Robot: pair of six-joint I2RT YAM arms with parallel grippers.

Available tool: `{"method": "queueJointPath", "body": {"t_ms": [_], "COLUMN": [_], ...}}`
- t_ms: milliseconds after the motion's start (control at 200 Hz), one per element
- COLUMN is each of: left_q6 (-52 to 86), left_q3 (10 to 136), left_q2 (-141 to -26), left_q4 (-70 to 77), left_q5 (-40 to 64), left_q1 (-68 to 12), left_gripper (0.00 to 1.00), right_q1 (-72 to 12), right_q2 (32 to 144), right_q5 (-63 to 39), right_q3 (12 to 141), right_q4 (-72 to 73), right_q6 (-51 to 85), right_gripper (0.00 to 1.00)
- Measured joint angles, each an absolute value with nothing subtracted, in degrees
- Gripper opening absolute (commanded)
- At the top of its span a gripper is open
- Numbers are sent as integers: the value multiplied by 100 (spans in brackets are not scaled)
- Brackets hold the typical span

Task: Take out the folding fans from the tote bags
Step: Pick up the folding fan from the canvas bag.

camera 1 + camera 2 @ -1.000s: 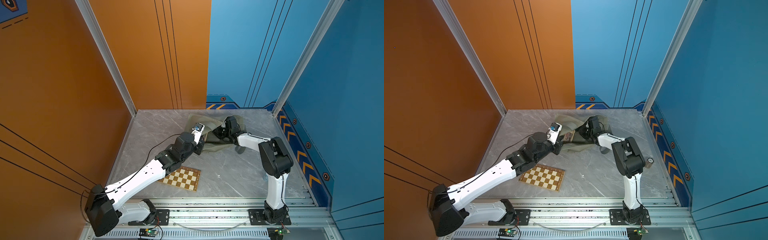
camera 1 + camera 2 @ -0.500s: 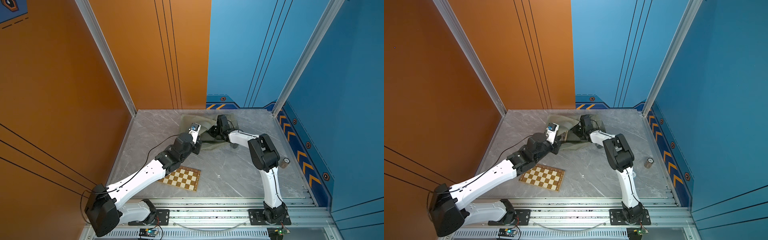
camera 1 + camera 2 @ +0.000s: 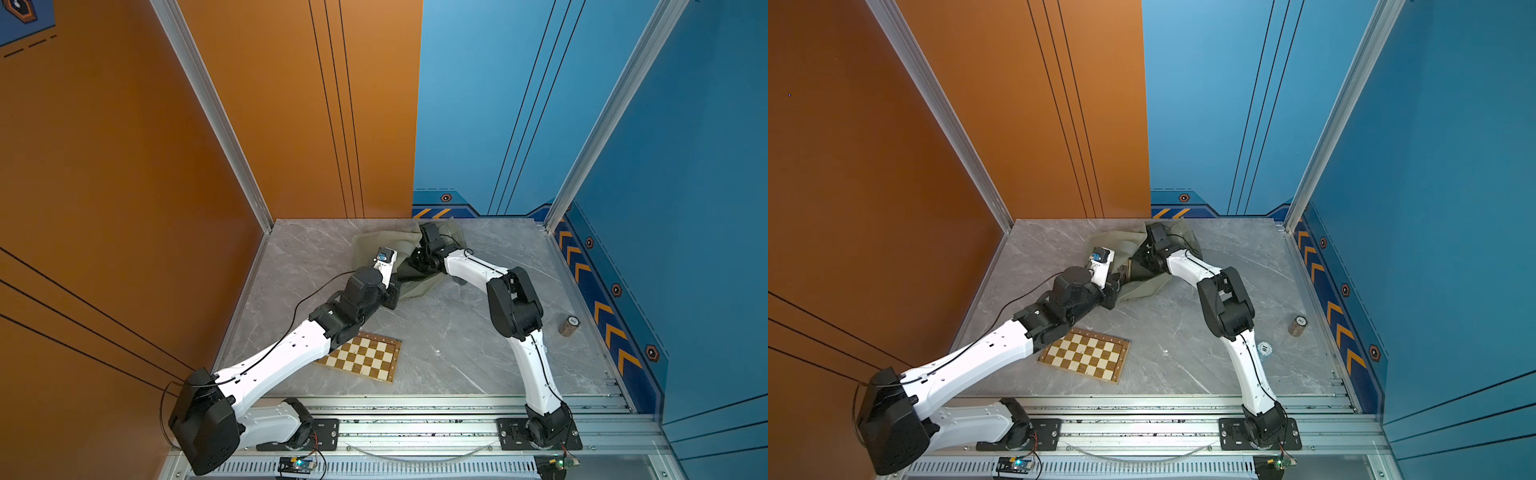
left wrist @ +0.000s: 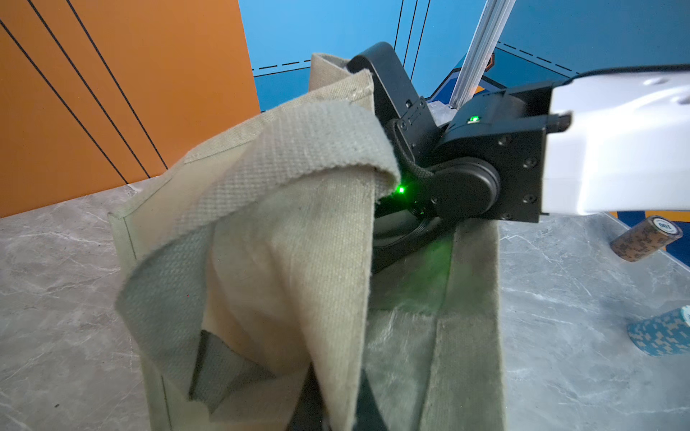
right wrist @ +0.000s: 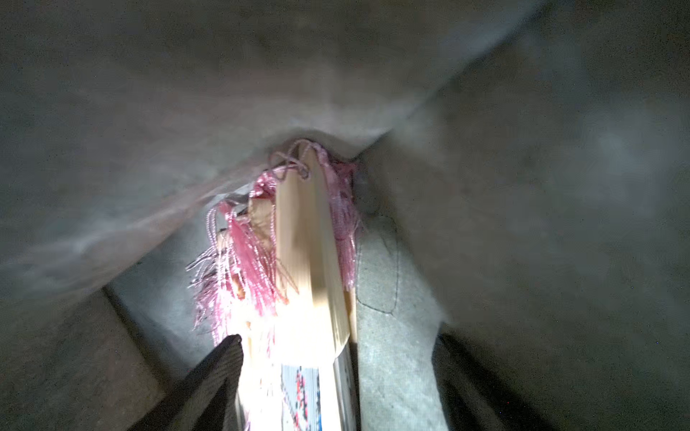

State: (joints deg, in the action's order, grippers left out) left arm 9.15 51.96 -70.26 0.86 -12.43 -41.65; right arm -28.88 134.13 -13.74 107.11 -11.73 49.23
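Note:
The olive tote bag [image 3: 419, 284] [image 3: 1142, 289] lies crumpled at the back middle of the table. My left gripper [image 3: 395, 291] [image 4: 338, 406] is shut on a fold of the bag's mouth edge [image 4: 283, 242] and holds it raised. My right gripper [image 5: 341, 384] is inside the bag and open. In both top views its fingers are hidden by fabric; only its wrist [image 3: 428, 249] shows. Between the right fingers [image 5: 218, 377] lie folding fans [image 5: 308, 268] with pale bamboo ribs and pink tassels [image 5: 242, 261], close to one finger and apart from the other.
A brown-and-cream chessboard [image 3: 361, 357] [image 3: 1086, 355] lies flat in front of the left arm. A small brown cylinder [image 3: 568, 326] [image 4: 646, 239] stands near the right wall. A blue patterned disc stack [image 3: 1264, 348] [image 4: 664, 332] sits beside the right arm. Walls close in behind the bag.
My right wrist has pushed leftward, deeper into the bag's mouth, and its jaws have spread wider. The left gripper has kept its hold on the bag edge and shifted slightly left and down.

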Motion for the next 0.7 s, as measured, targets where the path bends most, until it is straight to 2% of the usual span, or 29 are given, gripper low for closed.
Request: {"method": "queueJointPath", "body": {"t_ms": [461,596,701], "left_q6": [1061,1109,1151], "left_q3": [4901,4799,4751], "left_q2": [-6742,-6641,-6571], "left_q4": [167,226,237], "left_q5": [-1243,-1243,-1243], "left_q1": [-4082,-4075,-4053], "left_gripper": [0,0,0], "right_q1": [-3159,-3221,-3271], "right_q2": [13686,13688,13690], "right_q5": [-735,-567,-408], "right_q3": [11550,11596,11616], "right_q4": [-2536,-2757,-2917], "right_q6": [4515,4401,4320], "right_gripper": [92,90,86]}}
